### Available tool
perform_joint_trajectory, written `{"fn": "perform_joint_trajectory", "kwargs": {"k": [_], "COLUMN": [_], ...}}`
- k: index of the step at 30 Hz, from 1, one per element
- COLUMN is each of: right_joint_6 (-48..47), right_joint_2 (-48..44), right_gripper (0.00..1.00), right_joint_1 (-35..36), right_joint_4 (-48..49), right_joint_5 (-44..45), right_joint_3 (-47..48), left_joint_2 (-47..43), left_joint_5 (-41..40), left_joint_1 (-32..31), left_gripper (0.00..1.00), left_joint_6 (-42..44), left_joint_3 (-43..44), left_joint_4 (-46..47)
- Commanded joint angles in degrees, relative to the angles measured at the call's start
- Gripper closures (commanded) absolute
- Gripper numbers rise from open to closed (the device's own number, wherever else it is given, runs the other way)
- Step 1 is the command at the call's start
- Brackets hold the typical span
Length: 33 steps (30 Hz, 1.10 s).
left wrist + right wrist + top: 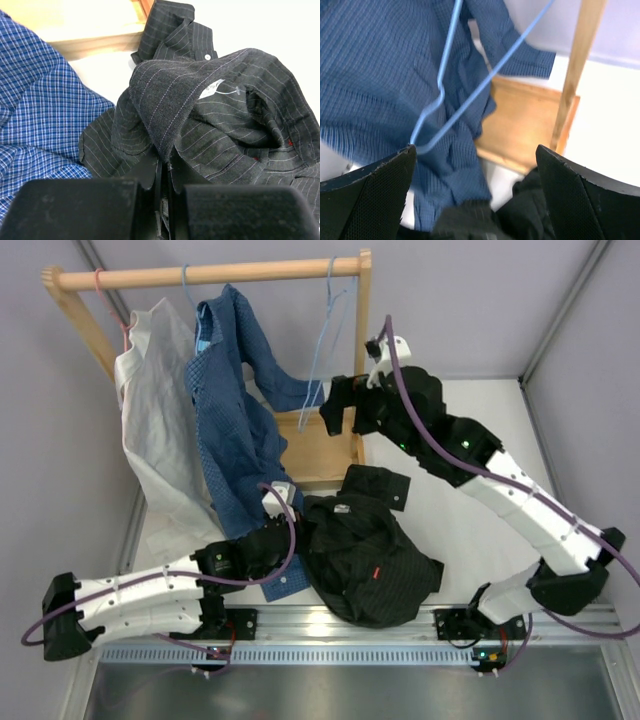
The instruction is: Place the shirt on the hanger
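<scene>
A: Top: shirt heaped on bench; hanger hangs bare on rail.
B: Left wrist: left claw clamped on shirt fold, probably for lifting.
A: Right wrist: right claw spread wide beside hanger corner, likely lining up a grab.

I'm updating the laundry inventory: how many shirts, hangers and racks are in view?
Shirts: 3 (white shirt, blue shirt, black shirt)
Hangers: 3 (pink hanger, blue hanger in the blue shirt, empty light-blue hanger)
Wooden rack: 1
Total: 7
</scene>
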Motion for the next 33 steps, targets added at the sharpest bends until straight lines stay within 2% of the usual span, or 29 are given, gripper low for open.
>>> {"fn": "perform_joint_trajectory", "kwargs": {"k": [1, 3, 5, 10, 13, 14, 17, 19, 21, 29, 33], "right_joint_6": [-1.84, -3.96, -6.59, -9.15, -10.12, -10.39, -10.39, -10.48, -10.83, -11.09, -11.62], "right_joint_2": [7.54, 14.04, 17.99, 21.71, 21.62, 20.66, 18.64, 17.85, 17.58, 15.65, 14.85], "right_gripper": [0.02, 0.02, 0.02, 0.04, 0.21, 0.39, 0.57, 0.58, 0.65, 0.82, 0.85], "right_joint_1": [0.97, 1.05, 1.05, 1.05, 0.97, 1.05, 0.97, 0.88, 0.88, 0.18, 0.09], "right_joint_4": [2.87, 1.82, 1.64, 1.81, 1.11, 1.20, 1.11, 0.76, 0.41, 0.05, 0.14], "right_joint_5": [4.85, 6.34, 8.27, 12.67, 18.11, 18.82, 16.47, 15.84, 15.67, 14.17, 13.73], "right_joint_3": [10.64, 18.09, 21.73, 28.07, 26.85, 24.93, 21.49, 20.43, 19.46, 17.09, 16.91], "left_joint_2": [-0.39, 0.40, 0.83, 0.57, -0.04, -0.30, -0.66, -0.22, 0.22, 0.92, 0.92], "left_joint_5": [-1.38, -0.51, 0.02, -0.06, 0.55, 0.82, 1.17, 1.26, 1.70, 2.58, 2.84], "left_joint_1": [-0.19, -0.19, -0.19, -0.19, -0.19, -0.19, -0.19, -0.19, -0.19, -0.19, -0.19], "left_gripper": [1.00, 1.00, 1.00, 1.00, 1.00, 1.00, 1.00, 1.00, 1.00, 1.00, 1.00], "left_joint_6": [-3.61, -3.78, -3.78, -3.87, -4.13, -4.13, -3.70, -3.70, -3.69, -3.78, -3.78], "left_joint_3": [-1.05, -0.96, -0.96, -1.31, -1.57, -1.75, -1.84, -1.75, -1.66, -1.66, -1.58], "left_joint_4": [3.06, 2.80, 2.44, 0.51, 0.07, 0.07, 0.07, 0.07, 0.16, 0.07, 0.07]}}
